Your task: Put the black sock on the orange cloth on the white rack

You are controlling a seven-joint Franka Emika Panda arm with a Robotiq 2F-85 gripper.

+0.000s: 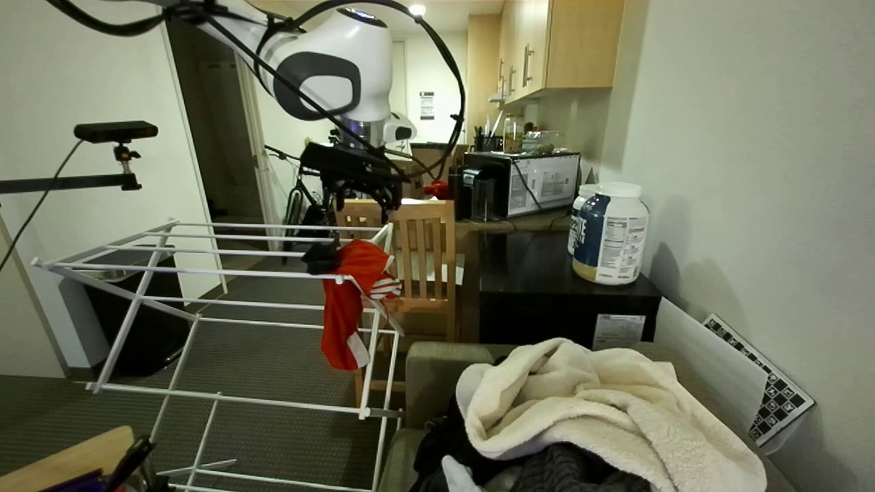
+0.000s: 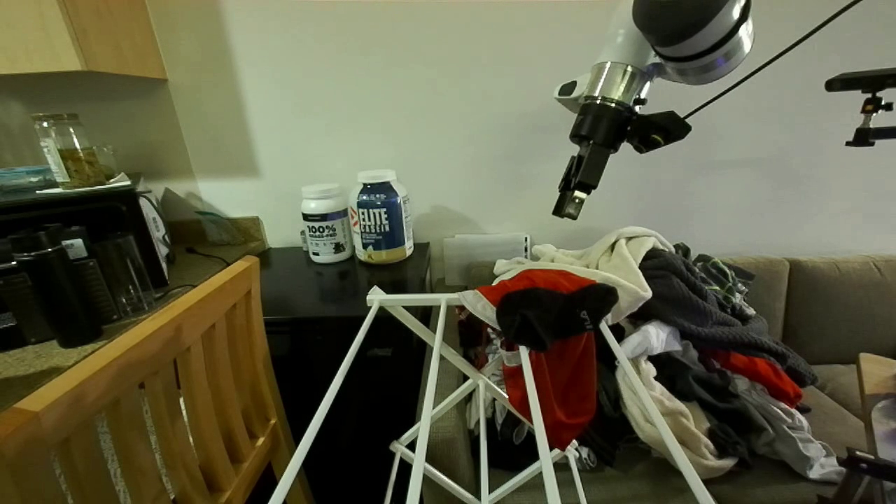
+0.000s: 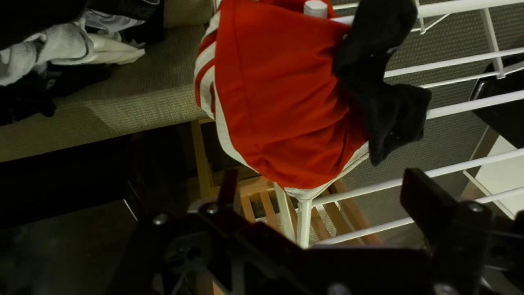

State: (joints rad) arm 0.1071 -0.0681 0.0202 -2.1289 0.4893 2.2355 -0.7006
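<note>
Gripper (image 3: 321, 178) wide and empty, I hang above the black sock (image 3: 382, 94), which runs lengthwise away from me, partly over the orange cloth (image 3: 282, 98) on the white rack (image 3: 475, 104); I'd lift clear.
</note>
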